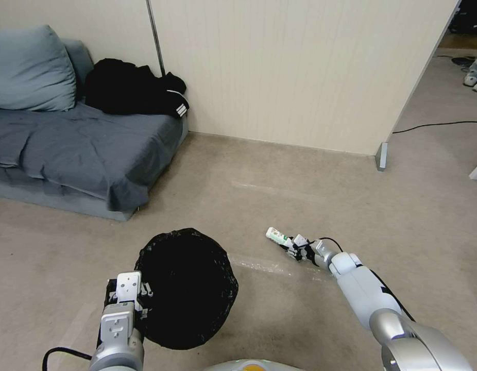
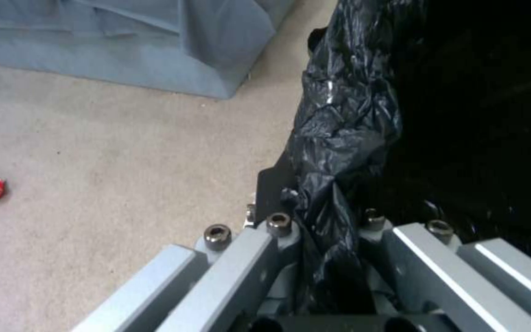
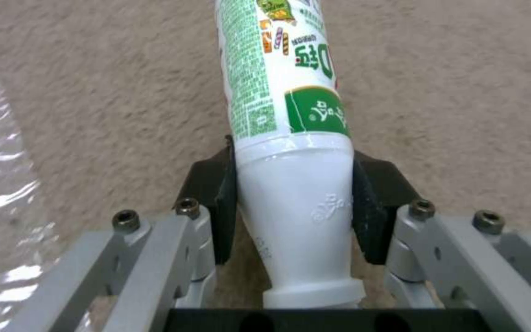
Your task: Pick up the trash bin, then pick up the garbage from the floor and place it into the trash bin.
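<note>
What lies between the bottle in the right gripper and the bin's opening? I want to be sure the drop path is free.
Nothing visible. The right gripper is shut on the white bottle, and bare carpet separates it from the trash bin, which the left gripper holds by its rim, bag mouth open upward.

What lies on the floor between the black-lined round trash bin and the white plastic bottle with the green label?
Bare beige carpet with a faint shiny strip; the head view shows nothing else between trash bin and bottle.

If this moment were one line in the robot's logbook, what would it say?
left gripper: shut on trash bin rim | right gripper: shut on bottle, low over floor | bottle not yet binned
</note>
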{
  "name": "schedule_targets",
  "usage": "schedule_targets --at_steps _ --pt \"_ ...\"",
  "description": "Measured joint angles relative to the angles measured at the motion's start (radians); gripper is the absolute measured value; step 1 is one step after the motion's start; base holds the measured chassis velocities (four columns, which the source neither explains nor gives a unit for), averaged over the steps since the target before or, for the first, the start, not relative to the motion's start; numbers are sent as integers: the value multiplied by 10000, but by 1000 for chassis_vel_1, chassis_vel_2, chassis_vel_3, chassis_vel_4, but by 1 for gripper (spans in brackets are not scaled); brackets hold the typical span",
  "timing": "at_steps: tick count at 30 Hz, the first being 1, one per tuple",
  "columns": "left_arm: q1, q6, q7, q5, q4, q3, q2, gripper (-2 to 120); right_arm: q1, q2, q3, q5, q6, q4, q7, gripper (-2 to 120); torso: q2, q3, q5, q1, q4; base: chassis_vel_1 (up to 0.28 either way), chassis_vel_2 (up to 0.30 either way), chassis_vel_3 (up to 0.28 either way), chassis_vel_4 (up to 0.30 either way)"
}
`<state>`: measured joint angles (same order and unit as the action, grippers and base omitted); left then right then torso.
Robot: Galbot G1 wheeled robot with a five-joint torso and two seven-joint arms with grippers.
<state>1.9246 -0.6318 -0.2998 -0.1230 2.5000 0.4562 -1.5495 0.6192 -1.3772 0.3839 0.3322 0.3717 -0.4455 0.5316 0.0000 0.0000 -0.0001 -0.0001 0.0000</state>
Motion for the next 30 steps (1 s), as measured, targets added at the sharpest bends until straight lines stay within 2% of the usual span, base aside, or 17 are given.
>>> schedule_targets --at_steps 6,9,10,12,13,14,16,18,19,22,23,26,30 --pt "-30 0 1 18 0 3 17 1 438 -153 73 -799 351 -780 -906 35 0 0 1 1 1 0 0 0 0" --pt "-62 1 0 38 -44 23 53 1 1510 -88 -242 -2176 363 -2712 -1328 35 0 0 0 0 2 0 0 0 0" --pt "-62 1 0 38 -44 23 53 1 1510 -88 -242 -2176 363 -2712 -1328 35 0 0 0 0 2 0 0 0 0" --pt "-87 0 1 49 -113 25 70 1 2435 39 -470 -2968 139 -4401 -1489 35 0 0 4 1 -6 0 0 0 0" --pt "-110 1 0 55 -149 25 77 1 2805 89 -499 -3208 76 -5207 -1535 35 0 0 3 1 -3 0 0 0 0" --pt "-110 1 0 55 -149 25 77 1 2805 89 -499 -3208 76 -5207 -1535 35 0 0 3 1 -3 0 0 0 0" --pt "-175 1 1 86 -254 14 110 1 3875 251 -504 -3736 -97 -7958 -1605 35 0 -1 -1 1 -2 0 0 0 0" --pt "-217 1 0 111 -311 8 132 1 4552 377 -509 -3984 -211 -9696 -1607 35 0 -1 0 0 3 0 0 0 0" --pt "-217 1 0 111 -311 8 132 1 4552 377 -509 -3984 -211 -9696 -1607 35 0 -1 0 0 3 0 0 0 0" --pt "-307 0 2 199 -382 -31 180 1 5752 602 -664 -4394 -422 -12440 -1606 35 1 -1 -2 0 -4 0 0 0 0" --pt "-307 0 2 199 -382 -31 180 1 5752 602 -664 -4394 -422 -12440 -1606 35 1 -1 -2 0 -4 0 0 0 0" --pt "-386 0 2 257 -428 -41 252 1 6566 813 -1166 -4698 -561 -14062 -1674 34 1 -1 -1 0 0 0 0 0 0" --pt "-447 -5 4 314 -456 -64 284 1 6945 1044 -1795 -4902 -643 -14778 -1874 34 1 -1 1 1 0 0 0 0 0"
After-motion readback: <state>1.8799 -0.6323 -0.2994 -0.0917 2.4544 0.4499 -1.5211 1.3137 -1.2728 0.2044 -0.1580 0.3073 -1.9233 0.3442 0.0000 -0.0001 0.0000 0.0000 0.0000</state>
